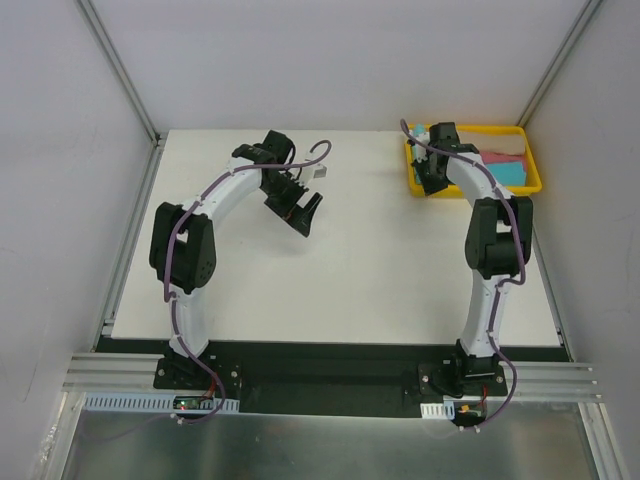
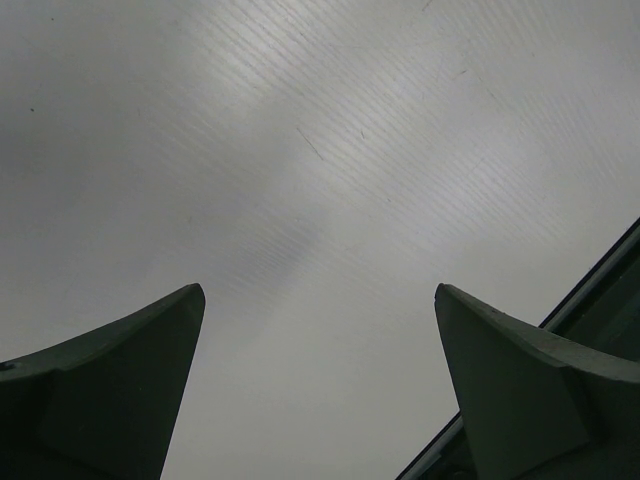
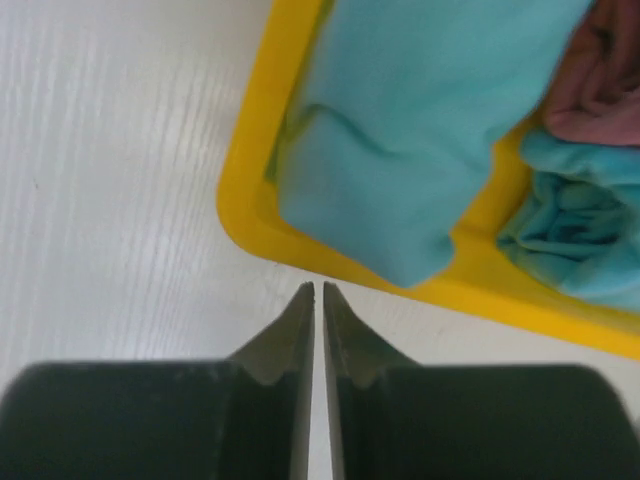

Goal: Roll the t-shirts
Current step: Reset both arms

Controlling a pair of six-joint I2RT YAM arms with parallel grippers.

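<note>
Several t-shirts lie in a yellow tray (image 1: 500,190) at the table's back right. From above I see a pink one (image 1: 497,157), a sky-blue one (image 1: 514,173) and a tan one (image 1: 506,145). In the right wrist view a sea-green t-shirt (image 3: 400,130) lies folded in the tray's corner (image 3: 250,200), with a bunched teal cloth (image 3: 575,235) and a pink one (image 3: 600,80) beside it. My right gripper (image 3: 318,290) is shut and empty, its tips over the bare table just outside that corner; from above it (image 1: 430,185) is at the tray's left end. My left gripper (image 1: 303,213) is open, empty and raised, far from the tray.
The white table (image 1: 350,270) runs between grey side walls with metal rails. The left wrist view shows only the bare table top (image 2: 320,150) between the spread fingers (image 2: 130,380) and a dark frame edge (image 2: 600,290) at the right.
</note>
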